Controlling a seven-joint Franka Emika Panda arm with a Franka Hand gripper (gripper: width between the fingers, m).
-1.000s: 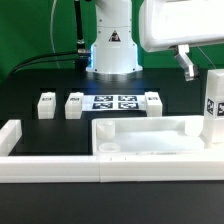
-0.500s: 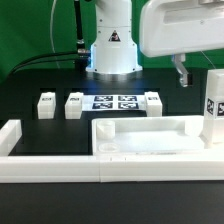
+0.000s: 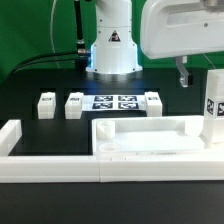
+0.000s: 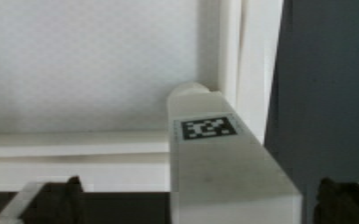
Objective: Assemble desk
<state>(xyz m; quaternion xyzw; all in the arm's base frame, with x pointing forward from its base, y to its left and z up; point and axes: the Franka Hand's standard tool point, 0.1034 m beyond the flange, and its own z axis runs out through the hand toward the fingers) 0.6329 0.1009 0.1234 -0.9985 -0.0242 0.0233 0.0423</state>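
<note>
The white tabletop panel (image 3: 150,135) lies flat at the front of the exterior view, rim up. One white leg (image 3: 213,105) stands upright at its right end, a tag on its side. Three more legs (image 3: 45,105) (image 3: 74,104) (image 3: 152,103) lie on the black table behind the panel. My gripper (image 3: 186,72) hangs just above and behind the upright leg. In the wrist view the gripper (image 4: 197,205) is open, its dark fingertips (image 4: 51,200) wide apart on either side of the leg (image 4: 220,150), not touching it. The panel (image 4: 87,70) lies beyond the leg.
The marker board (image 3: 112,102) lies between the lying legs. The robot base (image 3: 112,50) stands behind it. A long low white border wall (image 3: 60,165) runs along the front, with a corner piece (image 3: 10,135) at the exterior view's left.
The gripper has come down a little and straightened above the upright leg. Nothing else has moved.
</note>
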